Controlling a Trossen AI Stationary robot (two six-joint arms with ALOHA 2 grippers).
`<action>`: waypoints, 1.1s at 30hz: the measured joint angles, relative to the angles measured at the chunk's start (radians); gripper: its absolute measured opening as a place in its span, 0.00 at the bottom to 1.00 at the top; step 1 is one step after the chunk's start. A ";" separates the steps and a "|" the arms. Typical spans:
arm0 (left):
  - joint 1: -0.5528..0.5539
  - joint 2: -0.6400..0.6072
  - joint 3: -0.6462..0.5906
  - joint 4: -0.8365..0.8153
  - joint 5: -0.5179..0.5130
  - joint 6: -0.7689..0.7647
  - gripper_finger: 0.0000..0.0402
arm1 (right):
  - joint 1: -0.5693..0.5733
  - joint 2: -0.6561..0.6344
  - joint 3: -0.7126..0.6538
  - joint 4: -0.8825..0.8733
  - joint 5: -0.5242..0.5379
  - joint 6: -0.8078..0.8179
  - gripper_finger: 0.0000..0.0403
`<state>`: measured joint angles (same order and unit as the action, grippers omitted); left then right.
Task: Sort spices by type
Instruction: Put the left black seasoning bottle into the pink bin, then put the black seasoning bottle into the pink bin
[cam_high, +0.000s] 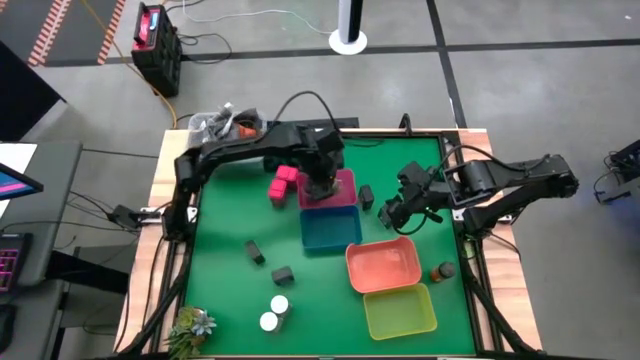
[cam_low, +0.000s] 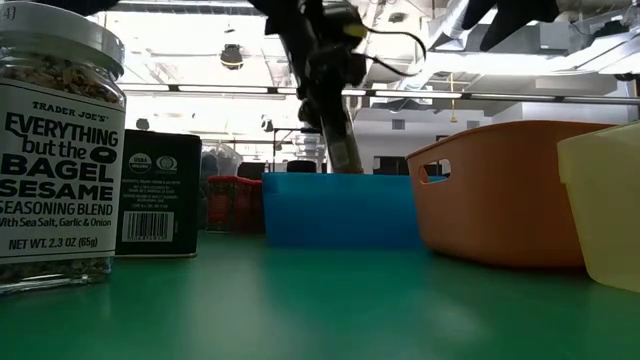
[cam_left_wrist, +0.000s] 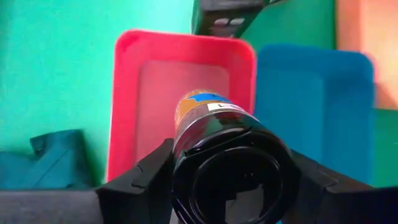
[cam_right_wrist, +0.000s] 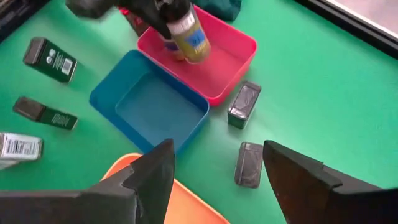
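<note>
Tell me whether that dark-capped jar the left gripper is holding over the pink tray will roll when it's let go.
Likely not: the jar is round but held nearly upright, so it should land on its base. The pink tray has raised walls that should stop it if it does roll.

Four trays are being seen grouped on the green table (cam_high: 230, 290): a pink tray (cam_high: 345, 185), a blue tray (cam_high: 330, 232) touching it, a salmon tray (cam_high: 383, 265) just beside the blue one, and a yellow-green tray (cam_high: 400, 311) touching the salmon one. A clear bin of grey clutter (cam_high: 212, 125) is being kept at one far corner, and a small plant (cam_high: 190, 328) is being shown at the near corner on the same side.
</note>
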<state>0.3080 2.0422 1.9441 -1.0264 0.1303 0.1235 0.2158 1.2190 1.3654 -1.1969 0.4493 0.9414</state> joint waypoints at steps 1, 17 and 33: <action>0.000 0.012 0.003 -0.004 -0.012 0.011 0.51 | 0.001 0.000 0.000 0.001 0.002 0.005 0.67; 0.000 0.089 -0.002 -0.018 -0.086 0.101 0.60 | 0.006 0.000 0.000 0.006 0.050 0.030 0.67; 0.002 -0.060 0.056 -0.031 -0.115 0.053 0.66 | 0.008 -0.010 0.000 -0.096 -0.040 0.027 0.67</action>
<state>0.3099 1.9822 1.9999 -1.0573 0.0156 0.1768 0.2239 1.2089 1.3651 -1.2930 0.4095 0.9684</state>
